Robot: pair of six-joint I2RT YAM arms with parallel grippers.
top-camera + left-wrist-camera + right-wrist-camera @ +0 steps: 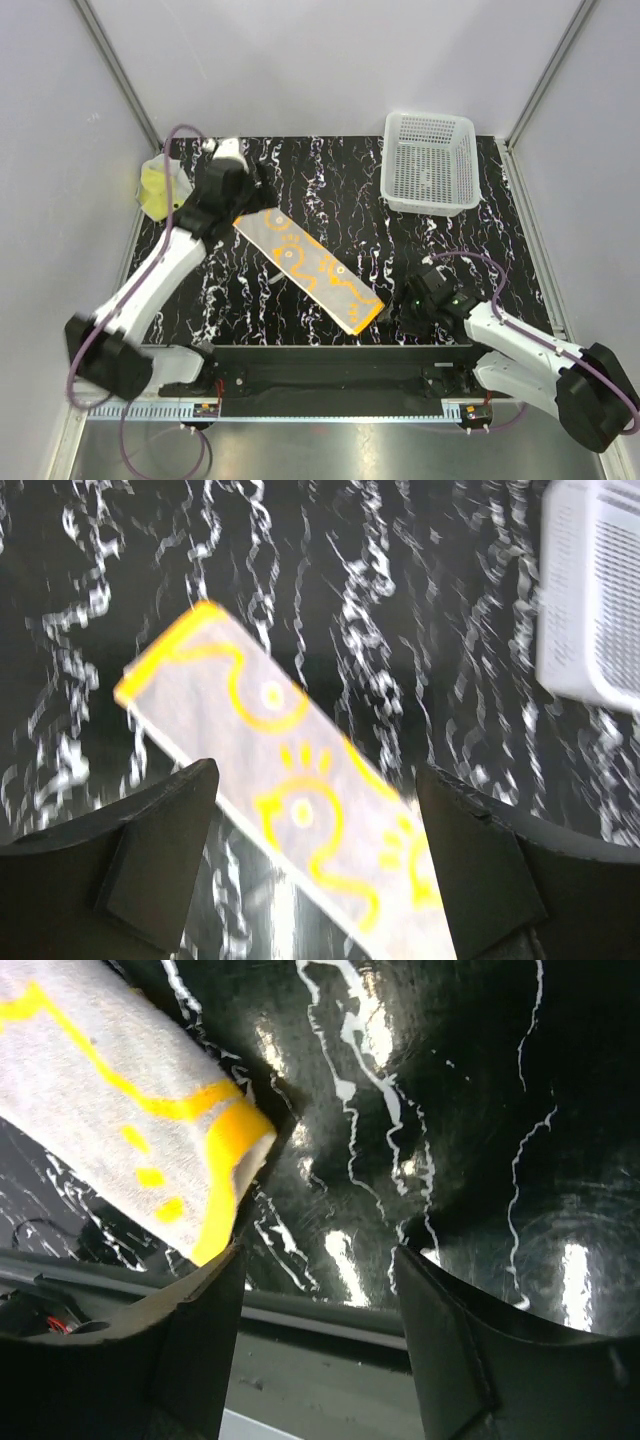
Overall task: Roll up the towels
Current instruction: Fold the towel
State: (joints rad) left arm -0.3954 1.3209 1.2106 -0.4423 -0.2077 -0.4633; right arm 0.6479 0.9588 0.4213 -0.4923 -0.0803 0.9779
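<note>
My left gripper [315, 775] has its jaws spread wide and holds nothing. The orange towel [300, 810] lies flat beneath them as a long folded strip, pale side up with orange squiggles, and it runs through the gap without meeting either finger [165, 840]. Its far end lies just ahead of the fingertips. From above, the left arm stretches far out over the table [340, 190], with the left gripper [240, 190] hanging over that far end of the orange towel [310, 268]. My right gripper [312, 1260] is spread as well, though less widely, with only bare tabletop between the jaws. The near end of the orange towel [130, 1110] sits up and to one side of them, its orange-edged corner just beside one fingertip [215, 1290]. I cannot tell whether they touch. The right arm stays low and bent near its base, and the right gripper [408, 305] points at that end of the strip. The yellow towel [155, 190] lies bunched just outboard of the left jaws. The basket [430, 203] stands well beyond the right jaws and across from the left ones, showing its perforated floor, and its white wall [595, 590] is visible from the left wrist.
</note>
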